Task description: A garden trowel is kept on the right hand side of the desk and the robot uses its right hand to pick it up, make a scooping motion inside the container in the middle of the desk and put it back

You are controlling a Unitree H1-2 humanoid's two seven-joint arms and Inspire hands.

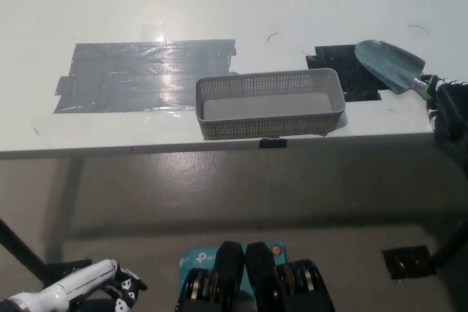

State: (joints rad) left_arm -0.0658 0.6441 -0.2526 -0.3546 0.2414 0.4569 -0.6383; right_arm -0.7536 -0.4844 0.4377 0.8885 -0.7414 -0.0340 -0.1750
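Note:
The garden trowel (391, 66) has a shiny metal blade that lies over the black tape patch (345, 71) at the desk's right. Its handle runs right into my black right hand (450, 106), which is shut on it at the picture's right edge. The grey mesh container (269, 103) stands in the middle of the white desk (219, 5) near the front edge, just left of the blade. I cannot tell whether the blade touches the desk. My white left hand (88, 286) rests low at the lower left, below the desk.
A large patch of grey tape (142, 74) covers the desk left of the container. The desk's front edge runs across the middle of the picture, with grey floor below it. A small black object (404, 261) sits on the floor at lower right.

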